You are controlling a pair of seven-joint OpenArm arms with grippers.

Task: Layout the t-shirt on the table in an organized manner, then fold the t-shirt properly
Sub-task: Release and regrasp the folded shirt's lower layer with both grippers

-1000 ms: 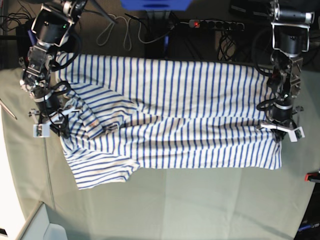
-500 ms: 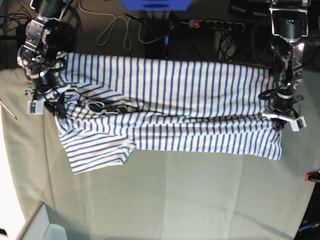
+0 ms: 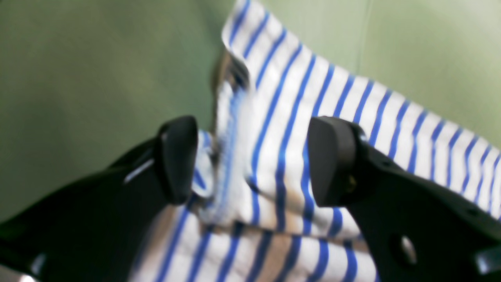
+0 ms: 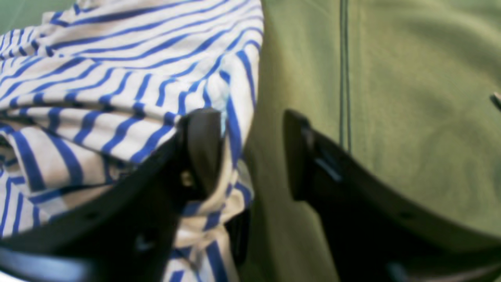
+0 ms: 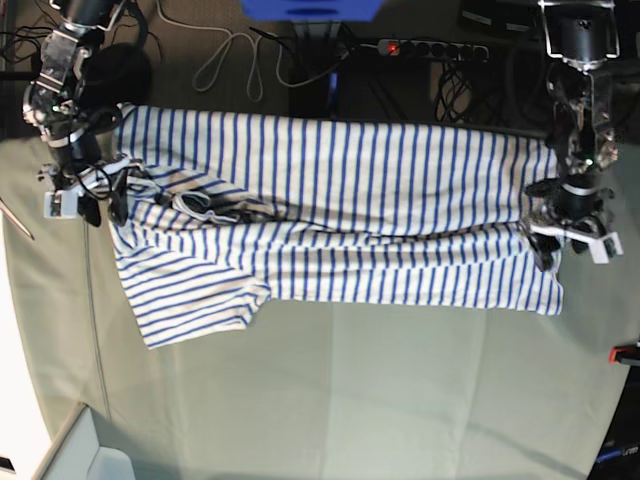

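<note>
we see the striped t-shirt (image 5: 330, 225) lying lengthwise on the desk (image 5: 380, 400), rumpled at one end; our left gripper (image 3: 250, 160) and right gripper (image 4: 252, 152) both spread, straddling its edges.

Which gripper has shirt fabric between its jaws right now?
The left gripper: its open jaws straddle the bunched edge of the t-shirt. The right gripper, also open, has mostly bare table in its gap.
</note>
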